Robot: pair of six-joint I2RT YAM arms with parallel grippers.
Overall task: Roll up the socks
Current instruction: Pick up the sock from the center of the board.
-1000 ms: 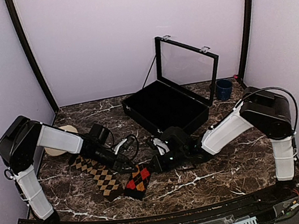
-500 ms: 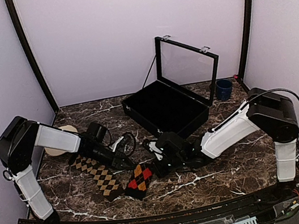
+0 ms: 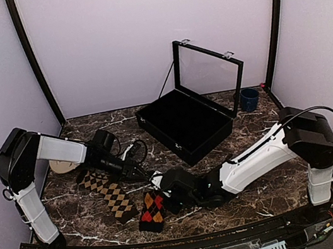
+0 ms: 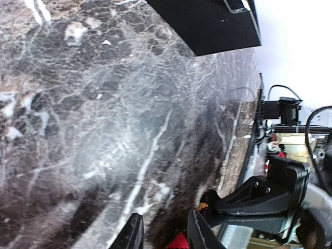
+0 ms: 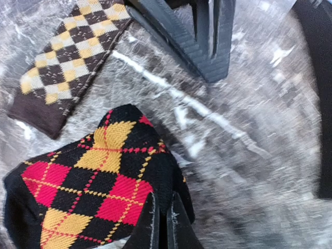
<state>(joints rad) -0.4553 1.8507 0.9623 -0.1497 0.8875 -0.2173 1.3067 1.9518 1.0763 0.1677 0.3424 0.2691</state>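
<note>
Right end effector [image 5: 163,210] pressed together, pinching an edge of the red-and-orange sock [image 5: 93,181]. The fabric bunches under it, probably to start the roll. Left end effector [image 4: 162,231] part-spread and empty above the bench [image 3: 260,185]. Tan sock [image 5: 67,57] lies flat beside it, likely next.

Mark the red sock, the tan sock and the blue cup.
red sock [image 5: 98,181]: right wrist view, on a middle diamond.
tan sock [image 5: 70,57]: right wrist view, on the middle of the strip.
blue cup [image 3: 249,99]: top view, on its side wall.
</note>
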